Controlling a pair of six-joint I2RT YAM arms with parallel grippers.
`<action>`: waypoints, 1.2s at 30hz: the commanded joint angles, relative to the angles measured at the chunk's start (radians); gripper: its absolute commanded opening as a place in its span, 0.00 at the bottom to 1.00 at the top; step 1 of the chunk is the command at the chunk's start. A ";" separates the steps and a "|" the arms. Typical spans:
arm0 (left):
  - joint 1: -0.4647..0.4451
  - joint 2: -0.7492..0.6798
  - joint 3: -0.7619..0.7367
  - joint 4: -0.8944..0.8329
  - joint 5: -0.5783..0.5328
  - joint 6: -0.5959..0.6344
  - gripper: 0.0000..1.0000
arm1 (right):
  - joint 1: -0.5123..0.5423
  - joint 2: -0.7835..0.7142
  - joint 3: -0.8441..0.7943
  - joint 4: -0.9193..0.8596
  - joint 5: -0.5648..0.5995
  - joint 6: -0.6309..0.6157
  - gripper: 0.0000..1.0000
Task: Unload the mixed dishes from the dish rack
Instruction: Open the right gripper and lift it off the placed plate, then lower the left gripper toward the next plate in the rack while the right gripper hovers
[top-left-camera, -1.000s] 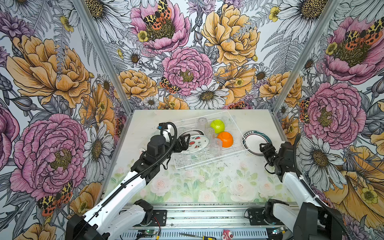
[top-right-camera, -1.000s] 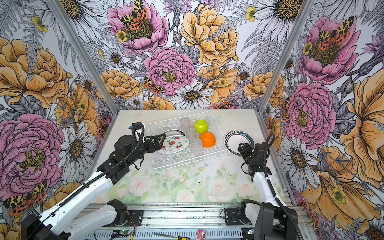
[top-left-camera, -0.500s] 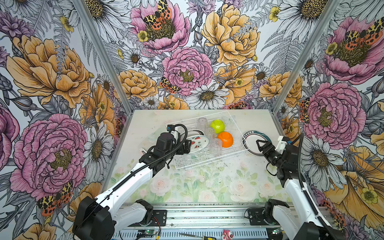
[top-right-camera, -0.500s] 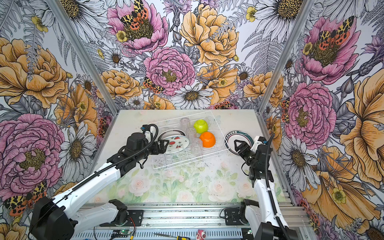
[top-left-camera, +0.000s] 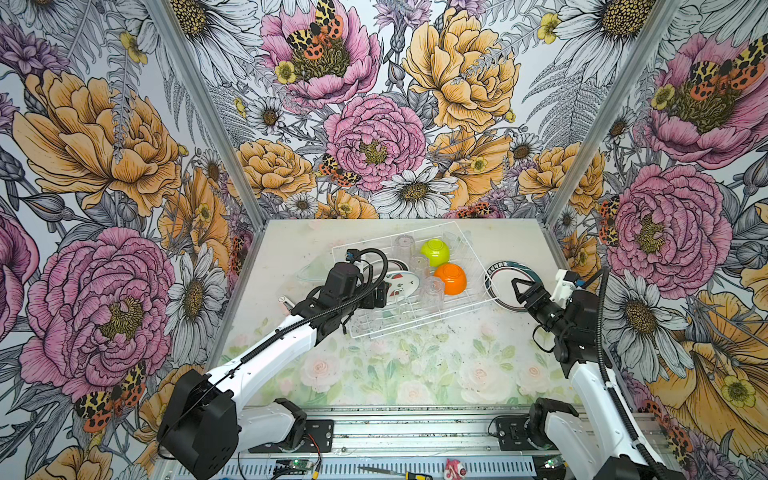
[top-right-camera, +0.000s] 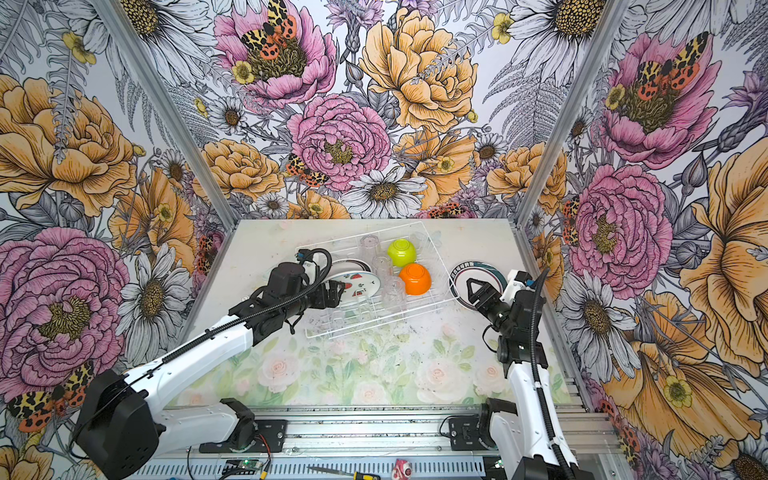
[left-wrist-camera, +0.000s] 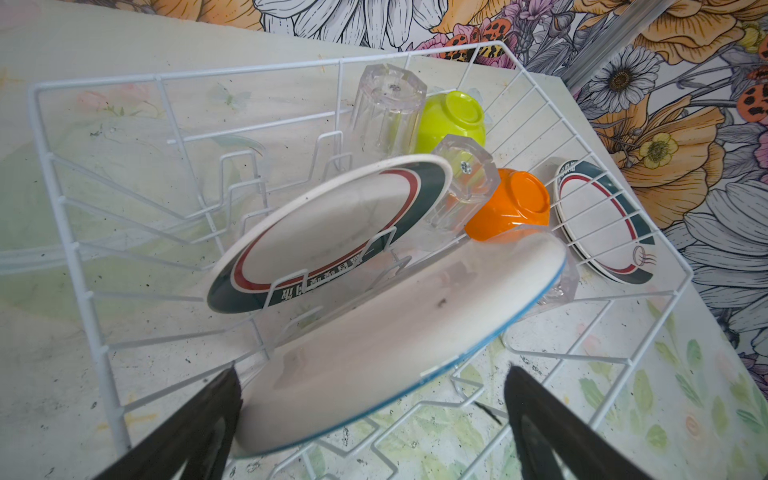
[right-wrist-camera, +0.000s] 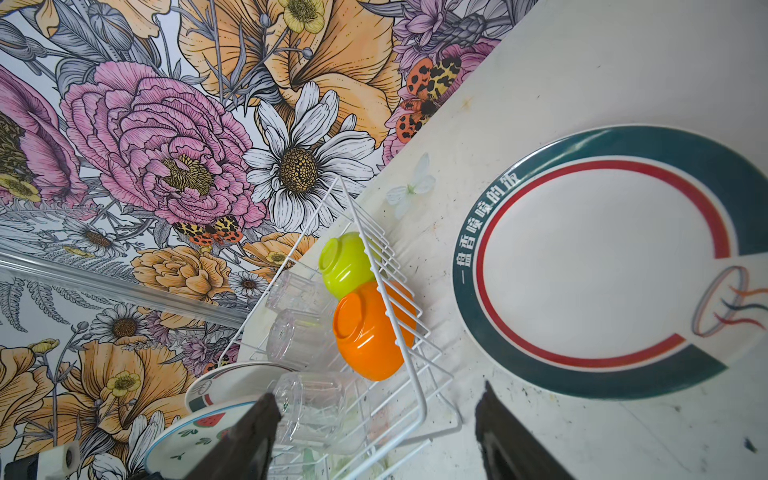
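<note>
Okay, my left gripper (left-wrist-camera: 372, 374), jaws wide and empty, is nearer the blue-rimmed watermelon plate (left-wrist-camera: 395, 332) leaning in the dish rack (left-wrist-camera: 156, 77), its underside just ahead between them; right gripper (right-wrist-camera: 378, 395) hangs part-open, empty.

1. Floral wallpaper (top-left-camera: 374, 137) covers all three walls: pink peonies, orange blooms, white daisies and spotted orange moths.
2. Aluminium corner posts (top-left-camera: 208, 112) run up where the walls meet.
3. The tabletop (top-left-camera: 415, 374) is pale, printed with faded roses and green leaves and speckled with dark marks; a white butterfly print (right-wrist-camera: 411, 189) sits near its far edge.
4. An aluminium rail (top-left-camera: 415, 432) spans the front.
5. A screwdriver (top-left-camera: 395, 472) with a yellow-and-black handle lies below the rail, near a small pink-and-white object (top-left-camera: 455, 469).
6. A small circuit board (top-left-camera: 295, 463) shows a green light.
</note>
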 joint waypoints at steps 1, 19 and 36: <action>-0.015 0.015 0.037 -0.001 -0.017 0.025 0.99 | 0.015 0.000 0.014 0.030 0.002 -0.015 0.76; -0.059 0.034 0.062 -0.005 -0.019 0.061 0.98 | 0.056 0.017 0.037 0.021 0.029 -0.016 0.76; -0.096 0.070 0.089 -0.032 -0.060 0.110 0.91 | 0.071 -0.009 0.037 0.000 0.039 -0.003 0.76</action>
